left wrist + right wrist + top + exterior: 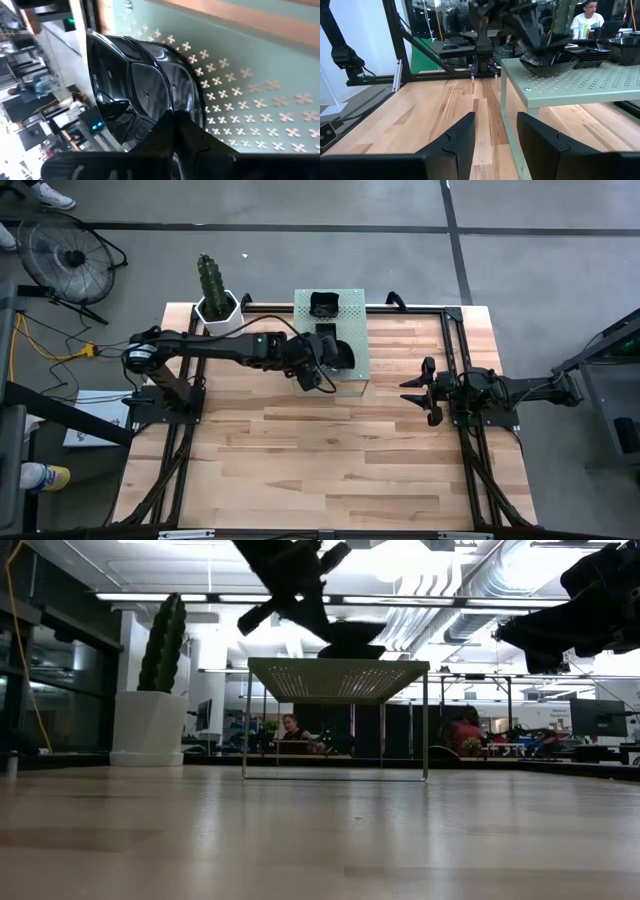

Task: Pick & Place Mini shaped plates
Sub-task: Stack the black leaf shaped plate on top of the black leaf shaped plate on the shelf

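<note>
Left gripper [165, 125]: nearest the lens in the left wrist view, we see our fingers pinched hard on the rim of a glossy black plate [135, 95], which fills about a quarter of that picture.
Cactus pot [216, 308]: at the far left corner of the table we see the white hexagonal pot with its cactus, untouched and well apart from the work.
Left arm: in the high view we reach from the table's left side across to the pale green perforated stand [355, 315], our gripper over its near left part.
Held plate: we judge it is at or just above the stand's top; the low view shows a dark dish at that level, but we cannot tell whether it is touching.
Other plates: toward the stand's far edge we see a dark stack of plates [323, 305]; we cannot count them from here.
Table [330, 460]: the wooden top shows no plates lying on it, as far as we can see.
Right gripper [420, 390]: we wait at the right side of the table, fingers part open and holding nothing, well apart from the stand.
Progress: we judge the task is under way, one plate in hand; where it goes is not shown.
</note>
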`<act>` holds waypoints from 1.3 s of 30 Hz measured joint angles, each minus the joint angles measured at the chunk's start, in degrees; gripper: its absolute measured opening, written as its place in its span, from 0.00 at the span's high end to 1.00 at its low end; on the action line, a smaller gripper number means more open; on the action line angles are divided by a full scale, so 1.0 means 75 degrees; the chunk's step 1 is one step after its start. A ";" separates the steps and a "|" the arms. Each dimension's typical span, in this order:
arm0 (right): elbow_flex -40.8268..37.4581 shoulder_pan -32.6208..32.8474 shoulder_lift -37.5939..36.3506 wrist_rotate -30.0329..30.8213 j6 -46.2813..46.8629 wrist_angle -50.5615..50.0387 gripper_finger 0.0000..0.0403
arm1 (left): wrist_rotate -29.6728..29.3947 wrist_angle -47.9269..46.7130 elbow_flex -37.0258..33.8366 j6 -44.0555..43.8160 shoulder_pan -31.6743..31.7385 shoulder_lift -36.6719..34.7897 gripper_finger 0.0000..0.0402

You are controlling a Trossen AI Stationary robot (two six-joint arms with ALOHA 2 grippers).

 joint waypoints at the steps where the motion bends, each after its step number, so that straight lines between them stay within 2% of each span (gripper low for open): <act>1: 0.0000 0.0001 0.0000 -0.0003 0.0000 0.0000 0.65 | -0.0003 -0.0007 0.0002 0.0053 0.0003 0.0027 1.00; 17: -0.0002 -0.0002 0.0000 -0.0003 0.0000 0.0000 0.65 | -0.0082 -0.0057 -0.0012 0.0228 0.0000 0.0153 1.00; 22: -0.0003 0.0001 0.0000 -0.0002 0.0000 0.0000 0.65 | -0.0093 -0.0060 -0.0012 0.0228 0.0000 0.0153 0.98; 29: -0.0001 0.0001 0.0000 -0.0003 0.0000 0.0000 0.65 | -0.0539 -0.0075 -0.0012 0.0226 0.0000 0.0153 0.95; 39: -0.0001 -0.0001 0.0000 -0.0001 0.0000 0.0000 0.65 | -0.0192 -0.0069 -0.0012 0.0226 -0.0003 0.0153 0.87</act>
